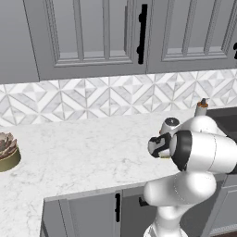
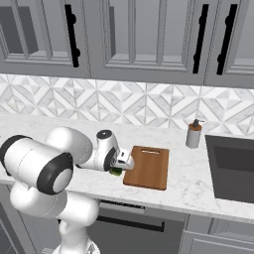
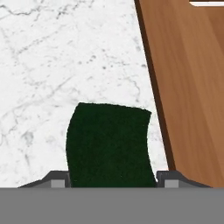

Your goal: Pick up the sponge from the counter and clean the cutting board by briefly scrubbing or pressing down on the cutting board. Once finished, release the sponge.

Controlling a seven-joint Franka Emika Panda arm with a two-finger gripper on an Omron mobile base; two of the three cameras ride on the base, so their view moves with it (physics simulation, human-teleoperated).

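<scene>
The dark green sponge lies on the white marble counter, just left of the reddish-brown cutting board. My gripper straddles the sponge, and both fingertips press against its sides. In the right base view the gripper points down at the counter, with a sliver of the sponge showing under it beside the cutting board's left edge. The board's handle slot faces the wall. From the left base side the hand is low over the counter, partly hidden by my arm.
A soap dispenser stands behind the board, next to a dark sink on the right. A potted succulent sits at the counter's far left. Grey wall cabinets hang overhead. The counter's front edge runs close to the sponge.
</scene>
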